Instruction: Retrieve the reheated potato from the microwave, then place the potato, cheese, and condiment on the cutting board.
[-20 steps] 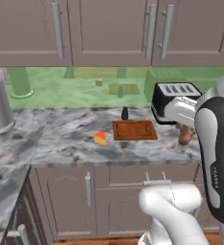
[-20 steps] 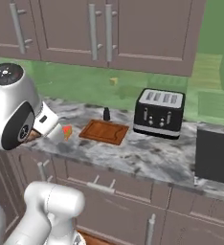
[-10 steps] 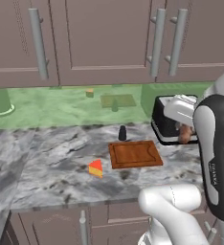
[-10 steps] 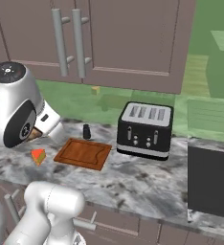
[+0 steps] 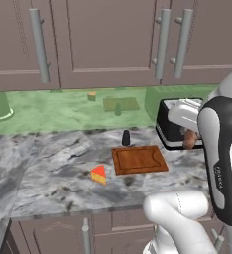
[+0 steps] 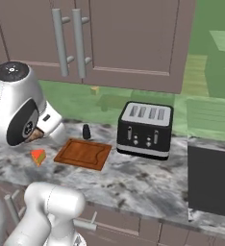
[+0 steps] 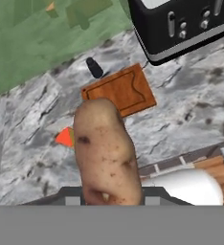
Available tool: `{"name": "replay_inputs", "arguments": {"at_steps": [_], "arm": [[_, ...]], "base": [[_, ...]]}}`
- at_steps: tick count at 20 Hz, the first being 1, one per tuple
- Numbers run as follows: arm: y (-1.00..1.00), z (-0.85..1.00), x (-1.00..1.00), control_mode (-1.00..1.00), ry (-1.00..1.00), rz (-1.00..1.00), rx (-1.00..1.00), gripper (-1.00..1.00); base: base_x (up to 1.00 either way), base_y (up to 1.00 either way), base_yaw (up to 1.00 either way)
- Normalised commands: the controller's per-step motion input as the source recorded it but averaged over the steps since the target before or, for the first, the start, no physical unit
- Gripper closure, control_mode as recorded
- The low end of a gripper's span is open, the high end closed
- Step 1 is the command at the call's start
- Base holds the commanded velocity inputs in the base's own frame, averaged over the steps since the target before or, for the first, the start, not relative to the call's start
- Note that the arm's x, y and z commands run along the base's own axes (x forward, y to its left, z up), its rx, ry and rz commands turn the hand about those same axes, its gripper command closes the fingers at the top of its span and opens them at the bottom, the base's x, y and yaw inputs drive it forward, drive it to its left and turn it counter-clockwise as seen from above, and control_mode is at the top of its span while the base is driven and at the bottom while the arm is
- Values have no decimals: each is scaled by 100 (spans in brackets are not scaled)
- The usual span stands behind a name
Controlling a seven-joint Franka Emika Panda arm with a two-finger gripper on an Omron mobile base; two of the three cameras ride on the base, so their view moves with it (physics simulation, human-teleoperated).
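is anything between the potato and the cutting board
Nothing visible. The potato, held in the gripper, is above the counter; the cutting board is bare, with the cheese and the small dark bottle beside it.

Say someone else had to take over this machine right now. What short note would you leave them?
Jaws: shut on the potato, held in the air above the counter.
Cutting board: bare, lying to the left of the toaster.
Cheese: on the counter beside the board, not touching it.
Condiment: the small dark bottle just behind the board.
Done: potato is out and in hand.
Left: set potato, cheese and condiment on the board.
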Motion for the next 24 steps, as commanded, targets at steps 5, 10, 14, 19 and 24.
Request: {"name": "replay_inputs", "arguments": {"at_steps": [5,10,14,19,24], "arm": [[18,-67,68,-100,17,0,0,100],[9,-79,84,-100,20,1,0,100],[0,-76,79,-100,12,5,0,100],[0,-77,78,-100,5,10,0,100],[0,-58,61,-100,0,11,0,100]], "base": [[0,0,0],[0,0,0],[0,0,0],[0,0,0],[0,0,0]]}}
